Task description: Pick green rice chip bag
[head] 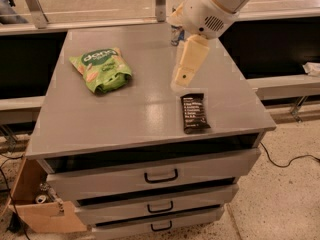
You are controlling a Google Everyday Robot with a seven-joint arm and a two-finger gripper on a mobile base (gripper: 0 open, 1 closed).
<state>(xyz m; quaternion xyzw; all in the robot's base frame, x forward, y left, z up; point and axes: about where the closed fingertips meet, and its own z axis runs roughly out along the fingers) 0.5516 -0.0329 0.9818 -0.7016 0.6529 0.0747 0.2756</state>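
The green rice chip bag (pixel 102 69) lies flat on the grey cabinet top (pixel 125 114), at its back left. It is bright green with white lettering, and nothing touches it. My gripper (pixel 185 66) hangs from the cream-coloured arm (pixel 215 6) over the middle right of the top. It is to the right of the bag and well apart from it, above the brown bar wrapper. It holds nothing that I can see.
A dark brown bar wrapper (pixel 194 113) lies near the front right edge. A drink can (pixel 175 34) at the back is mostly hidden behind the arm. The cabinet has three drawers (pixel 160 176). An open cardboard box (pixel 35 209) sits on the floor at the left.
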